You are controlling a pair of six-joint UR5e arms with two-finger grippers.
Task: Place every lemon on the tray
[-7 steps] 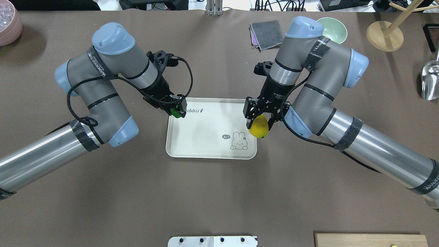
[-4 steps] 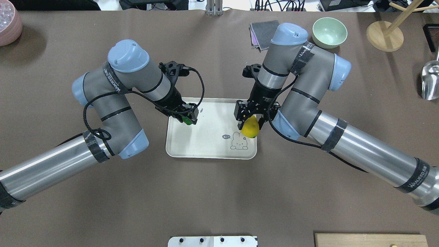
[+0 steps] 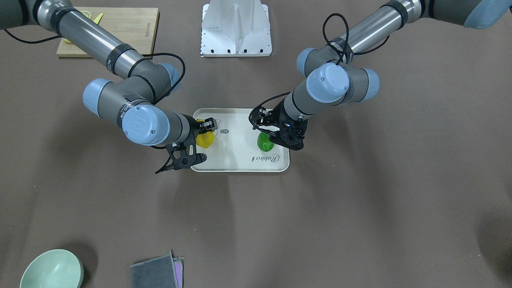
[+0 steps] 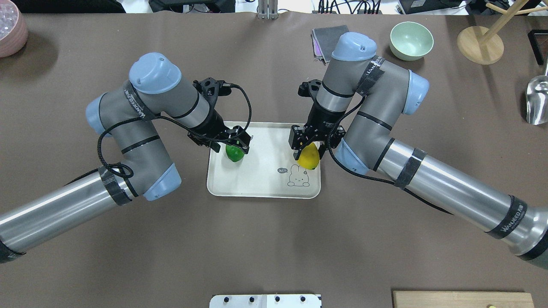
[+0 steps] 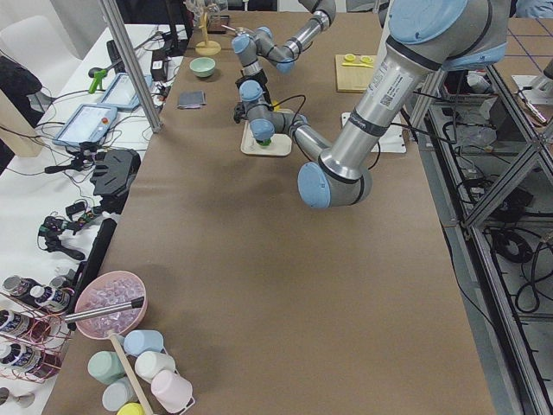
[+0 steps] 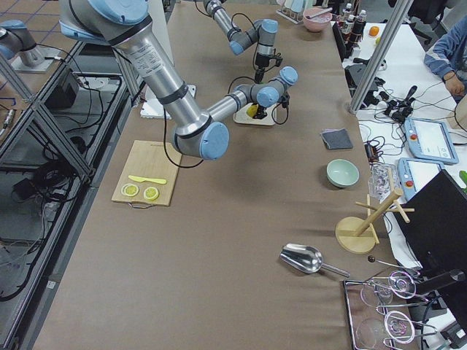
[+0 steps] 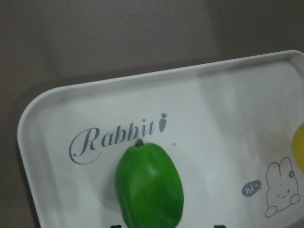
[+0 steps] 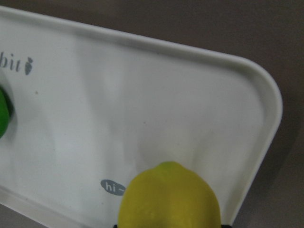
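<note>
Count: one tray (image 4: 261, 171), two lemons, two grippers. The green lemon (image 7: 149, 185), glossy and oval with its stem nub toward the grey script (image 7: 111, 137), lies on the tray's smooth cream floor. The left gripper (image 4: 233, 147) straddles it; opening, letting it go. The yellow lemon (image 8: 169, 197), matte and nubbed, is at the rabbit drawing (image 4: 298, 175) corner, clenched by the right gripper (image 4: 309, 149). Tray rectangular, rounded corners, raised rim.
</note>
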